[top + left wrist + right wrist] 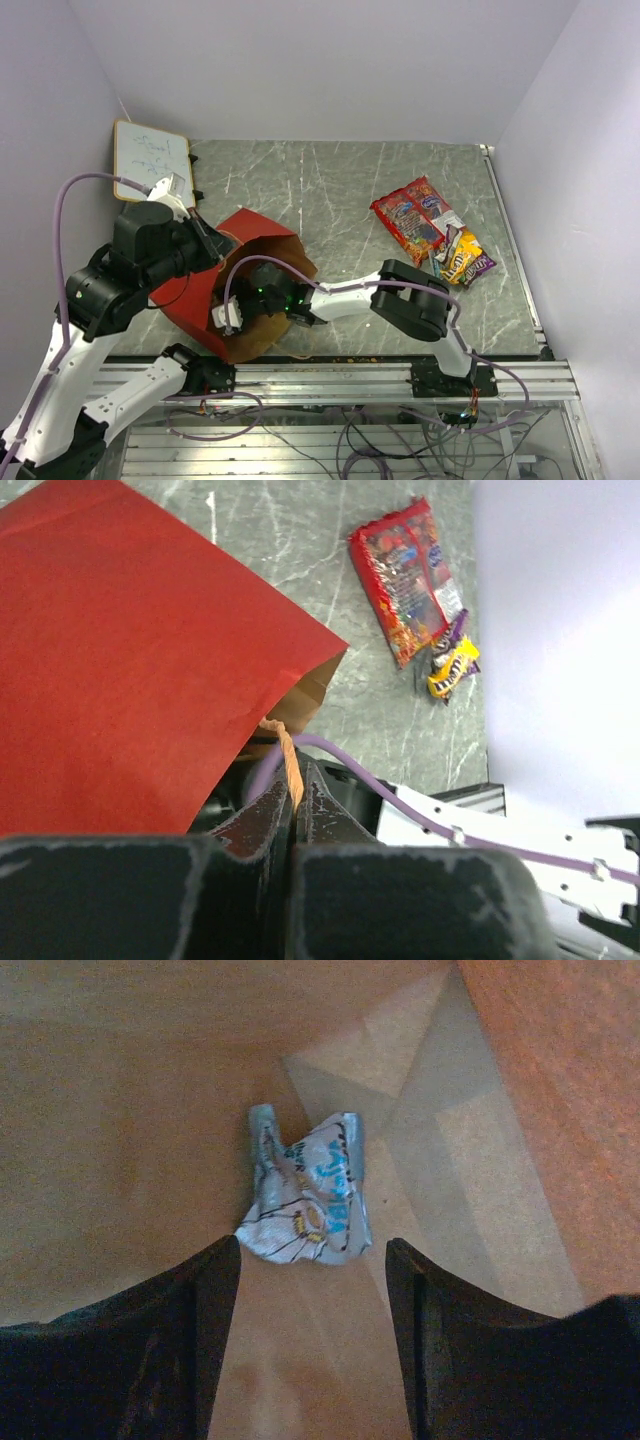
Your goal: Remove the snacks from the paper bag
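White board (150, 160) with faint handwriting too small to read sits at the far-left corner of the grey marbled bench (330, 190). Just right of it, the left end effector (296, 798) is pinched tight on one thin twisted handle (290, 765) of the paper bag (262, 232), with the orange-brown cord caught between its dark fingers.

One paper bag is in view. It is red outside and brown kraft inside, and it lies tipped on the left half of the bench with its mouth towards the right arm.

The right end effector (312, 1290) reaches inside the bag with its two dark fingers spread apart and gripping nothing. One crumpled silvery-blue packet (310, 1200) lies on the kraft floor just ahead of the gap between them. It has blue lettering and a small yellow mark, neither of which can be read.

Well to the right, on the open bench, lie two large glossy red packets (410, 215) side by side, busily printed with a blue-and-white patch. Touching their near end is a small cluster of candy packs (462, 262) in yellow, purple and a dark colour. There are at least three, but the exact count is unclear and no brand name can be read.
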`<state>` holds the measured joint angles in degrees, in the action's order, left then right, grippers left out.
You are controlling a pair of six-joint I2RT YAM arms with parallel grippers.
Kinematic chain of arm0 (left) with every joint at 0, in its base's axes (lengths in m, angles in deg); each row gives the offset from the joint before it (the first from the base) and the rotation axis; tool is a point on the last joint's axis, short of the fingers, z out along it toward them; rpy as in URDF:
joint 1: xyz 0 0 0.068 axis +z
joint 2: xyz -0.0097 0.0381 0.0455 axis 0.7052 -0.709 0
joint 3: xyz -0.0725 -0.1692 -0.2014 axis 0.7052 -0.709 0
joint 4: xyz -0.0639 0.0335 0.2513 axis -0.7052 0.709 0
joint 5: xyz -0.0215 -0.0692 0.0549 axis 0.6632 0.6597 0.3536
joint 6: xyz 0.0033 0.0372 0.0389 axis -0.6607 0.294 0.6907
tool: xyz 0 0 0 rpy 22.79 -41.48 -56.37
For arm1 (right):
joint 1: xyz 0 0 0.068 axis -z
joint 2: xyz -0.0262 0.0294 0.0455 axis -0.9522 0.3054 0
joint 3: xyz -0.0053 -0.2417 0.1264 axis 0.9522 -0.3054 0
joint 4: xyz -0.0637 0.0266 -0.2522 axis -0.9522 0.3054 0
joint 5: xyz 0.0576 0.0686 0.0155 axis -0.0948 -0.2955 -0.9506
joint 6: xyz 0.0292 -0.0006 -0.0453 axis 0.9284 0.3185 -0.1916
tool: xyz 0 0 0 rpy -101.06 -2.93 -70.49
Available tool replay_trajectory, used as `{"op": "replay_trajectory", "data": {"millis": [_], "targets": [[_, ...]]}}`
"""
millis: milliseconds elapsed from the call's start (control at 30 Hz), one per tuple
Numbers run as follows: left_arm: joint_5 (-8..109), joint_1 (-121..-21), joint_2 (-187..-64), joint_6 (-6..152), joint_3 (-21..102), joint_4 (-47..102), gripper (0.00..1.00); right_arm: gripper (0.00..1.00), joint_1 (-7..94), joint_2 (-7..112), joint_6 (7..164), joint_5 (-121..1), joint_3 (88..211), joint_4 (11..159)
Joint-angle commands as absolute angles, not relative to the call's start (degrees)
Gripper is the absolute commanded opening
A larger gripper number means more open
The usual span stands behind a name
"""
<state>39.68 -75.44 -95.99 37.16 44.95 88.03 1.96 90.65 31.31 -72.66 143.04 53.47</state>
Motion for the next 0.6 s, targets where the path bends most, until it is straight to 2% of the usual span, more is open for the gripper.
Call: {"op": "replay_trajectory", "data": {"millis": [0,333,567], "targets": [[45.0,-75.9,-94.3,40.2,45.1,84.2,0.07,0.61,2.4,94.2,32.1,-73.0,146.6,48.8],[50.7,-75.9,-94.2,40.5,42.3,79.3,0.07,0.69,3.6,98.9,33.5,-83.1,151.4,55.2],[48.1,-75.8,-97.2,39.6,44.2,80.4,0.07,0.72,3.3,100.7,35.3,-90.5,153.3,58.1]]}}
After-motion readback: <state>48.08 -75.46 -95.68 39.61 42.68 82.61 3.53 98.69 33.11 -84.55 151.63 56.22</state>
